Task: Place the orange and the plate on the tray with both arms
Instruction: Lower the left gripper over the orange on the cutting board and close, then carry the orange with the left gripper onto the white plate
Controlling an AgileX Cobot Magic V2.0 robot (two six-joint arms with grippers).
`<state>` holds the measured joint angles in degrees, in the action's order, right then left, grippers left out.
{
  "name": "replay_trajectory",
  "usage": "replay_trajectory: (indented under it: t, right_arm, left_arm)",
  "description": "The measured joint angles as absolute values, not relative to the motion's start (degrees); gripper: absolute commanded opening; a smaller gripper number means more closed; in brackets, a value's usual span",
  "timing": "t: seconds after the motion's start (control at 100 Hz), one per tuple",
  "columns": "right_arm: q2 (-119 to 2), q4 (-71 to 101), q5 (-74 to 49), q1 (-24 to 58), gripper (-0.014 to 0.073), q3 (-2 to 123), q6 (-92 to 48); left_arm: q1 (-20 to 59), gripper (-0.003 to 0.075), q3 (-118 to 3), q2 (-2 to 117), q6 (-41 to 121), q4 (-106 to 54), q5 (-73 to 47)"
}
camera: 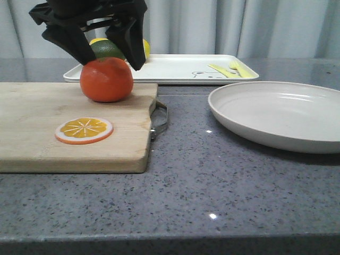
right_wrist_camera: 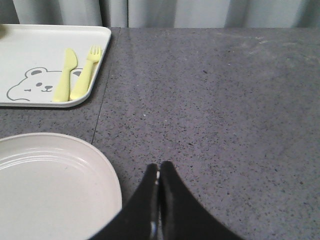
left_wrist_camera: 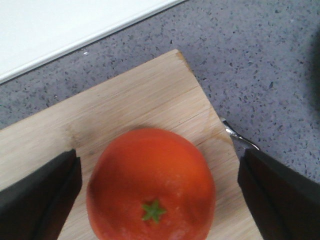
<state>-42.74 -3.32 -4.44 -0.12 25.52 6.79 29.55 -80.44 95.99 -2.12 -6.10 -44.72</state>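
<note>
Orange is sitting on the far right part of the board, near its corner, with its green stem star facing up in the left wrist view. Left end effector is hanging directly over it, its black fingers spread wide, one on each side of the fruit and apart from its skin. An orange slice is lying flat on the board nearer the camera, and a metal handle is sticking out from the board's right edge. Plate is resting on the grey worktop to the right of the board, well apart from it. Tray is lying farther back, behind both board and plate, carrying a yellow knife and fork beside its bear drawing; a lemon and something green are showing behind the orange. Right end effector is pressed shut on nothing, hovering above bare worktop just beside the plate's rim.
</note>
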Motion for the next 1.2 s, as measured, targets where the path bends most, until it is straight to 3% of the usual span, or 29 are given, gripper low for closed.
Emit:
replay_trajectory:
  t: [0.16,0.42,0.63,0.89,1.2]
  right_arm:
    - [-42.7,-3.3,-4.4,-0.1,-0.0069,25.5,6.8]
    - [-42.7,-3.3,-4.4,-0.1,-0.0069,25.5,6.8]
    - [-42.7,-3.3,-4.4,-0.1,-0.0069,25.5,6.8]
    - [-42.7,-3.3,-4.4,-0.1,-0.0069,25.5,6.8]
    - [-42.7,-3.3,-4.4,-0.1,-0.0069,25.5,6.8]
  left_arm:
    - [29.6,0.0566,-80.4,96.0,-2.1,-6.1,-45.3]
    - [29.6,0.0360,-80.4,96.0,-2.1,-6.2,-45.6]
    - [29.6,0.0256,-80.4,96.0,-2.1,-6.2,-45.6]
    - [31.5,0.0244,-84.3,96.2,-2.0,-7.1,-46.1]
    - [41.6,0.0243,-92.7,101.5,-2.0,-8.7,-46.2]
